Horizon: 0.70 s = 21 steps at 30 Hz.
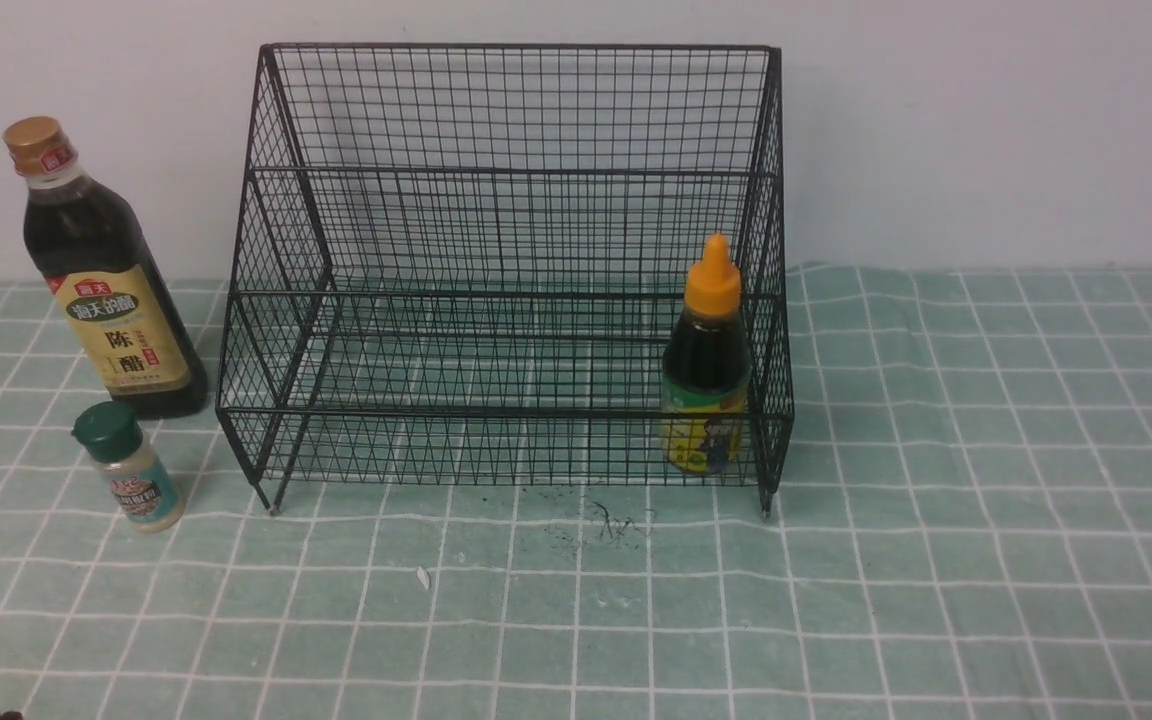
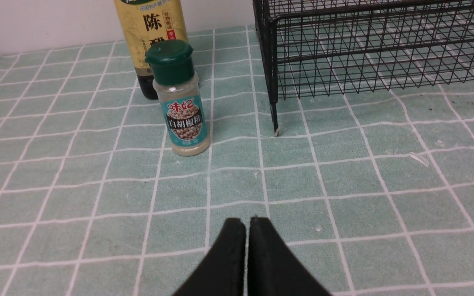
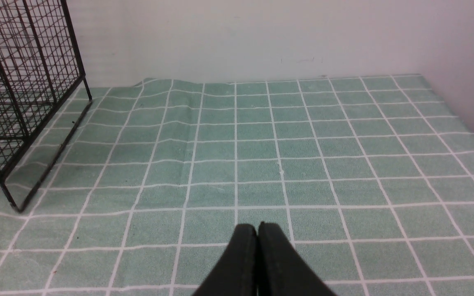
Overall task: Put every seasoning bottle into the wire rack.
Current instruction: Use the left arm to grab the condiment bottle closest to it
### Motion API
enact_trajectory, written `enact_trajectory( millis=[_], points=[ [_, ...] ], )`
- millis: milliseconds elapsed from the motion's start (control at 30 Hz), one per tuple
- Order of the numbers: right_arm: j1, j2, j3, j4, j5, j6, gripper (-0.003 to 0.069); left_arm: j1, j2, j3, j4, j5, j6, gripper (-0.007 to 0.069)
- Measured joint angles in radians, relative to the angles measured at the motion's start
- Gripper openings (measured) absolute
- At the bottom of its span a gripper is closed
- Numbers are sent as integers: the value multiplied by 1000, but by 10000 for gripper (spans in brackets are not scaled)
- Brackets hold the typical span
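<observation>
On the green checked tablecloth [image 1: 936, 550], the black wire rack [image 1: 506, 410] stands on its small feet against the pale wall, and only one bottle is inside it. The dark squeeze bottle [image 1: 706, 370] with the orange nozzle stands upright in the lower front tier, at the rack's right end. The other two are outside, on the cloth to the rack's left: the tall vinegar bottle [image 1: 106, 300] with its gold cap stands back near the wall, and the small green-capped shaker [image 1: 131, 470] stands just in front of it (both upright, neither touching the rack). The left gripper [image 2: 247, 224] is clenched, its two black fingers pressed together and holding nothing, low over bare cloth with the shaker ahead of it. The right gripper [image 3: 257, 228] is likewise closed and empty, over open cloth well apart from the rack's right end.
</observation>
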Motion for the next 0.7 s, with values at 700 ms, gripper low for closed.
enact_trajectory(
  millis=[700],
  points=[
    [0,0,0,-1,0,0,-13,0,0,3,-331,-285,-92,-6]
  ],
)
